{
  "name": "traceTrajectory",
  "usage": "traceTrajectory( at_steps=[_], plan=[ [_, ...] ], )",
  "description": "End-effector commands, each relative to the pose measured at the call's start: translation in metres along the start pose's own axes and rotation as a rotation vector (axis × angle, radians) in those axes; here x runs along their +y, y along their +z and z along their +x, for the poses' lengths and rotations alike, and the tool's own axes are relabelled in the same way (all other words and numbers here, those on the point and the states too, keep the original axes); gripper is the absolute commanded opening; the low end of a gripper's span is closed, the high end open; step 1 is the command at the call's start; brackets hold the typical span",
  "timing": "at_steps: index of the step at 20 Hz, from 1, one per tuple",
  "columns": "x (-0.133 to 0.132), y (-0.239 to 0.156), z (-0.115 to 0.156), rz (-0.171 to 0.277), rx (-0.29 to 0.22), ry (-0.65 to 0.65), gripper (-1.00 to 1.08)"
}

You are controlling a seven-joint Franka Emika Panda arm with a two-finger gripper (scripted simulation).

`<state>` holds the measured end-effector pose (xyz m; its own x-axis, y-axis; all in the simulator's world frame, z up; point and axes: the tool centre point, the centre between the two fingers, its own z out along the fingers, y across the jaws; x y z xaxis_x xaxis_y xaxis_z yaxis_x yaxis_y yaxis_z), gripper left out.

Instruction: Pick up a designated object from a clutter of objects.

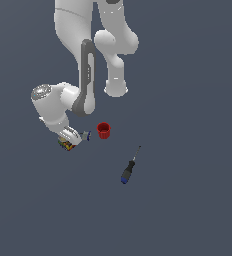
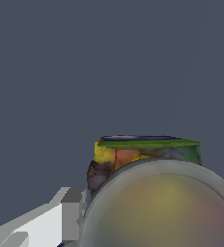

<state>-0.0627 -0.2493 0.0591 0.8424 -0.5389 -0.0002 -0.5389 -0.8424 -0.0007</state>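
I take the red cup [image 1: 103, 130] as my reference. It stands upright on the grey floor [image 1: 188, 210], mouth up. On the exterior view's left of the cup, the arm's wrist [image 1: 53, 107] is bent low over the floor, and the gripper [image 1: 70, 140] sits down at the multicoloured can [image 1: 66, 145]. Only a small patch of the can's label shows under the hand there.

In the wrist view the can [image 2: 133, 157] fills the lower frame: yellow, red and green label, a greyish-tan round top very close to the lens and blurred. One pale finger [image 2: 51, 224] lies just beside the can's side. I cannot see the other finger, so I cannot tell whether the jaws are closed onto the can or merely standing about it.

A tiny blue-grey item [image 1: 87, 135] lies between the gripper and the cup, close to both. The screwdriver [image 1: 130, 166] lies apart from the cup, on the side nearer the camera, its black-and-blue handle pointing away from the cup.
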Motion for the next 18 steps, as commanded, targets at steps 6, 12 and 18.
traceTrajectory(
  at_steps=[6,12,18],
  plan=[
    [0.0,0.0,0.0,0.0,0.0,0.0,-1.0],
    [-0.006,-0.008,-0.002,0.0,0.0,0.0,-1.0],
    [-0.026,-0.033,-0.009,0.0,0.0,0.0,-1.0]
  ],
)
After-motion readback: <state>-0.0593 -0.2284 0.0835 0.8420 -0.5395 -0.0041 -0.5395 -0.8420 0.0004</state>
